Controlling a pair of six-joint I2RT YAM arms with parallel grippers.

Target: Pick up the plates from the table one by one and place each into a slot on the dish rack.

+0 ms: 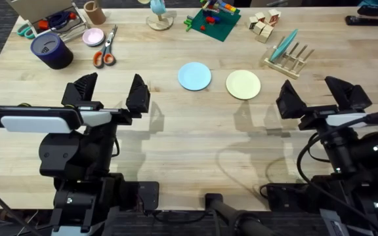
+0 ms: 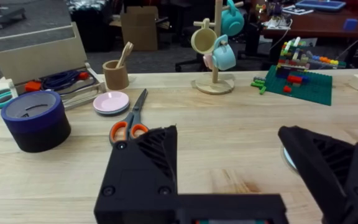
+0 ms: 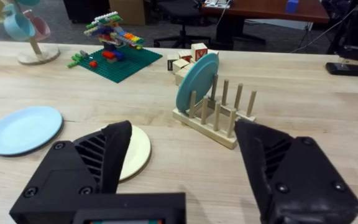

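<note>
The light blue plate [image 1: 194, 76] and the cream plate [image 1: 243, 84] are laid flat on the table [image 1: 176, 144], side by side and slightly apart, near its middle. A teal plate [image 1: 285, 44] is held on edge in the dish rack [image 1: 289, 59], which is set just beyond and to the right of the cream plate. The left gripper [image 1: 110, 94] is held open and empty above the table, well to the left of the blue plate. The right gripper [image 1: 317, 98] is likewise held open and empty, nearer than the rack, to the right of the cream plate. Scissors [image 1: 105, 51] are seen beyond the left gripper.
</note>
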